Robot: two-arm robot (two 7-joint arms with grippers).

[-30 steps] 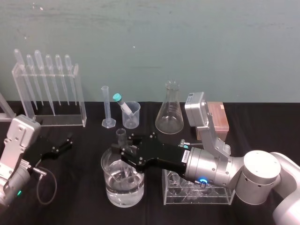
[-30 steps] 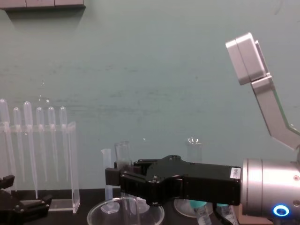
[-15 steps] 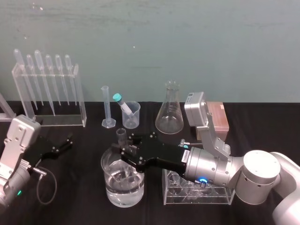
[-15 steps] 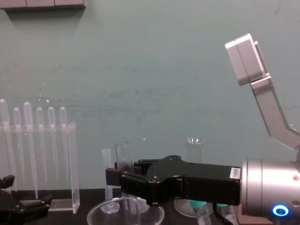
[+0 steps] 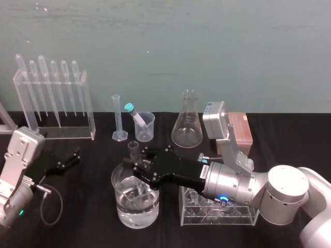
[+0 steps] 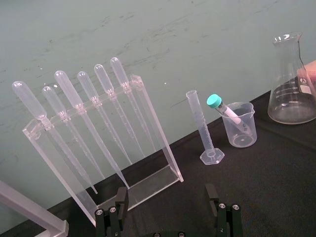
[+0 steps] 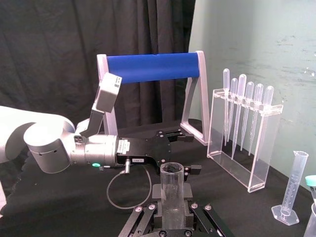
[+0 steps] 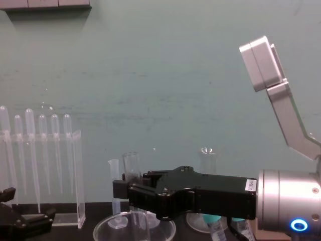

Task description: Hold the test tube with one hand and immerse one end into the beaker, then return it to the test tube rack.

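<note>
Nearest you, the big beaker (image 5: 123,209) stands on the black desk (image 5: 93,227), about half full of water. Your right gripper (image 5: 138,169) reaches across its mouth from the right, pinching the test tube (image 5: 133,150) a little below its open top. The right wrist view shows the tube (image 7: 172,190) upright, clamped between the two black fingers. Its lower part goes down inside the beaker. I judge the end to be in the water, though glass against water makes the exact depth hard to read. Under that arm sits the clear plastic test tube rack.

Your left gripper (image 5: 66,161) lies parked on the desk to the left, well apart from the beaker, fingers spread and holding nothing.

Farther back are a small cup holding a teal-capped tube (image 5: 145,128), a thin measuring cylinder (image 5: 118,120) and a flask (image 5: 187,121). A pink box is just right of the flask, partly behind the right arm's camera housing. A pipette stand (image 5: 54,106) sits far left by the wall.

So you are in the dipping step, with the return not yet begun. Next, I'd lift the tube straight up until its bottom clears the beaker's rim. Then carry it to the right, to the clear rack beside the beaker, keeping it upright. The rack is partly hidden by the arm from here, so line up above it before lowering.
</note>
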